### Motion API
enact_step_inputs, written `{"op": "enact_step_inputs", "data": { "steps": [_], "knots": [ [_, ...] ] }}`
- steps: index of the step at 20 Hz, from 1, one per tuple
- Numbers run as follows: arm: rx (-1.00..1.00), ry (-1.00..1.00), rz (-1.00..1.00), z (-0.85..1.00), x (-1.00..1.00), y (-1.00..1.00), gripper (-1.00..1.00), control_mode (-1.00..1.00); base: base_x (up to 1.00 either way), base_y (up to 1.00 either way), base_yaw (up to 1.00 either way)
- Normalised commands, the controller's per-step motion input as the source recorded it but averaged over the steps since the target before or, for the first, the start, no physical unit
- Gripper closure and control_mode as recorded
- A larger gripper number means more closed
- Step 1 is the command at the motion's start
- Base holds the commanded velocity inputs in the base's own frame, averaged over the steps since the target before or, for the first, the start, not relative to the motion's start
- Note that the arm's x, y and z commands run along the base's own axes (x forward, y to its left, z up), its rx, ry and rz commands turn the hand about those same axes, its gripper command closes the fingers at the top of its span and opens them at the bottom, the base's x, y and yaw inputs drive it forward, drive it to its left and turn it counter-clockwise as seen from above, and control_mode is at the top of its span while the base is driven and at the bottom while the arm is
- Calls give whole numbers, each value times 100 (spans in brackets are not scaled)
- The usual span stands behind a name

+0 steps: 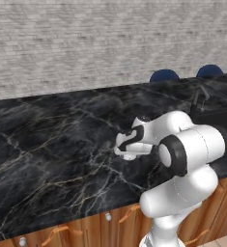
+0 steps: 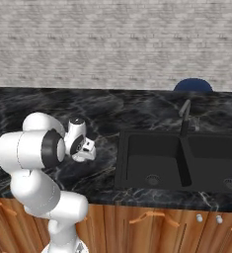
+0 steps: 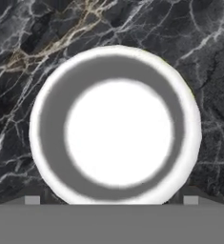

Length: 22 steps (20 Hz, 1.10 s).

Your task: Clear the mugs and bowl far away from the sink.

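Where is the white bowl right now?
The bowl sits on the black marble counter, directly below the tool in the hand view. In the base views the robot's hand hangs over that spot, left of the sink.

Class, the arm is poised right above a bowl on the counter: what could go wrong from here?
1. The bowl is wide, with its rim near both fingertips; a slightly off-centre descent might hit the rim instead of straddling it.
2. It lies on the counter left of the sink; a nudge that way could slide it closer, not away.
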Motion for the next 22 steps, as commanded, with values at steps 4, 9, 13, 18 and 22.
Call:
{"op": "enact_step_inputs", "data": {
  "steps": [4, 9, 13, 18, 22],
  "knots": [
    [10, 0, 0, -21, -46, 0, -100, -100, 0, 0, 0],
    [10, 0, 0, -26, -36, 0, -100, -100, 0, 0, 0],
    [7, 0, 0, -26, -6, 0, -100, -100, 0, 0, 0],
    [5, 0, 0, -17, 3, 0, 100, -100, 0, 0, 0],
    [8, 0, 0, -22, 0, 0, 100, -100, 0, 0, 0]
  ]
}}
